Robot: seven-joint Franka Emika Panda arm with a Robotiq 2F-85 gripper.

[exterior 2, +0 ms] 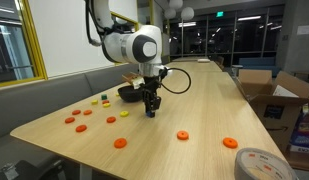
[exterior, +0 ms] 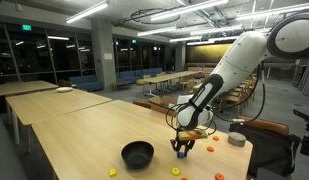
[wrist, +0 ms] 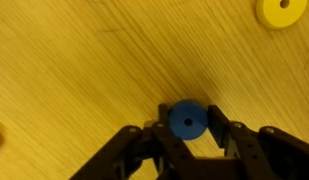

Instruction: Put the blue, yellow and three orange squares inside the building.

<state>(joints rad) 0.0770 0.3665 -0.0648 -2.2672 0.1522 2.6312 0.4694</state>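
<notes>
Grasping is judged the step in hand: the blue disc (wrist: 188, 120) is pinched by the closed gripper (wrist: 188, 128) down on the table (exterior 2: 199, 105), beside the black bowl (exterior: 138, 154) near one long edge. A lift and a carry over the bowl are called for next.

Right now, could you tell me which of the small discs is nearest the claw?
The blue disc, flanked by the fingers of the claw in the wrist view; the yellow disc lies apart near the top right corner.
</notes>
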